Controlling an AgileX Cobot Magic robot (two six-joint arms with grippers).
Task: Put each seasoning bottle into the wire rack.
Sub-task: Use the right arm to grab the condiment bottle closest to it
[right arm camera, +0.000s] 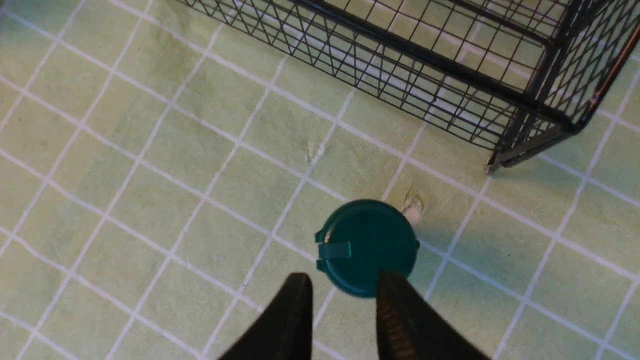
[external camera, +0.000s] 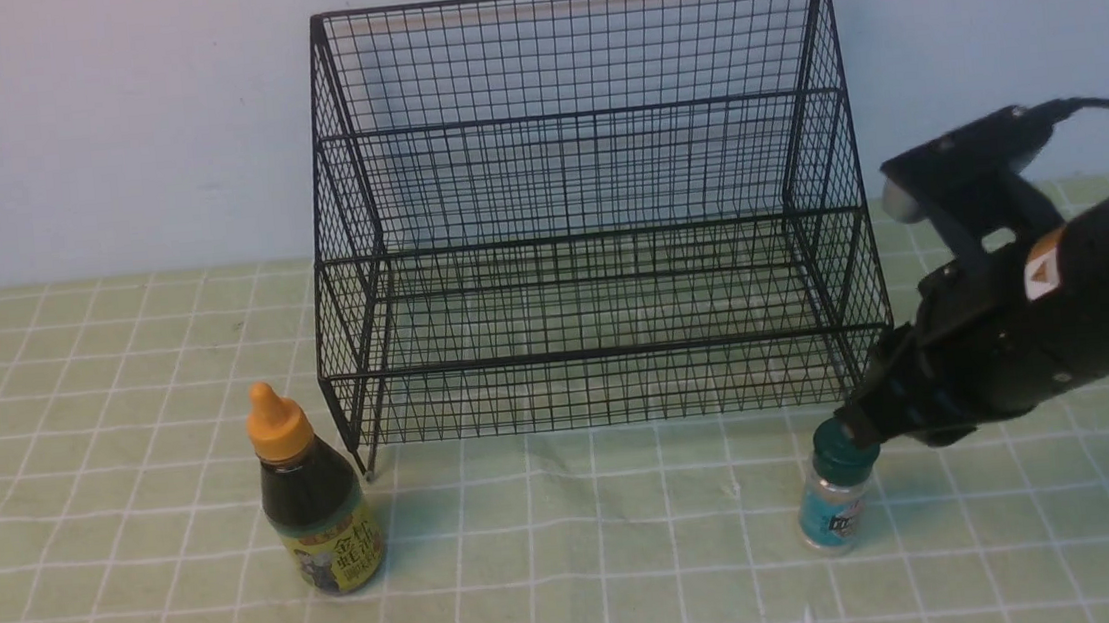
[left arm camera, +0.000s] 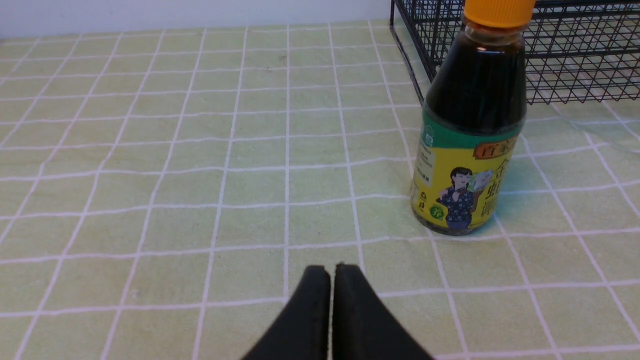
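I am holding my right tool (external camera: 858,428) low over the small clear shaker (external camera: 837,503), with its tips sitting right at the dark green lid (right arm camera: 367,245). Its two fingers (right arm camera: 295,310) are standing apart with a clear gap between them, and they are clamping nothing. In the right wrist view the lid is lying just ahead of the tips, and one finger is overlapping its near edge. I cannot tell whether that finger is touching the lid. The shaker is standing upright on the counter (external camera: 586,560), directly beneath the tool's tips, with its blue label showing in the front view. The wire rack (external camera: 589,248) is standing just beyond this tool. Its right front leg is sitting near the shaker but apart from it.

I am keeping my left tool (left arm camera: 330,272) pressed together, tip against tip, gripping nothing. The dark-sauce bottle (left arm camera: 470,150), with its orange cap (external camera: 275,421) and yellow-green label, is standing upright on the counter ahead of this tool and off to one side, well apart from the tips. The rack's left front corner is standing just behind that bottle. Both bottles are standing outside the rack.
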